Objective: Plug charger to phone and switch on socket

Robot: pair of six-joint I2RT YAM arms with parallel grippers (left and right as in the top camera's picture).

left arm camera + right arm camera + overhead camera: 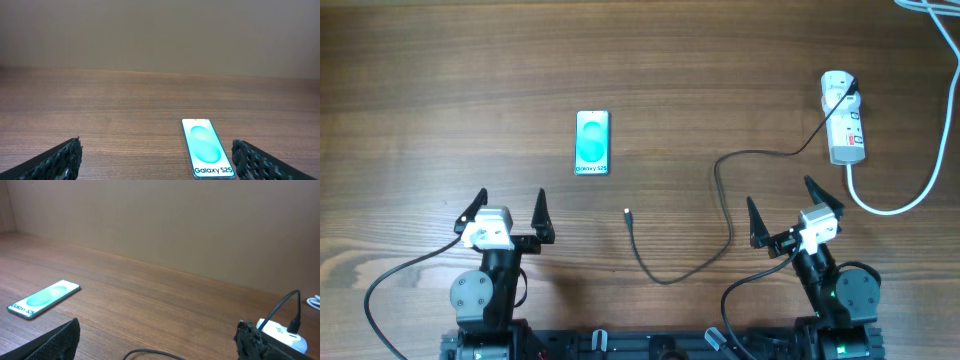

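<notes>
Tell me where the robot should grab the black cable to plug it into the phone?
Probably just behind the connector tip, coming straight down with jaws across the cable. It lies flat, and that free end points roughly toward the phone.

- Overhead view: light is even and diffuse; the table (420,80) grain is sharp, and shadows are short and soft.
- Phone (592,142) screen is bright and slightly washed out.
- Wrist views: warm tint, wall (160,30) soft and featureless; fingertips (57,160) at the lower corners are dark with little detail.
</notes>
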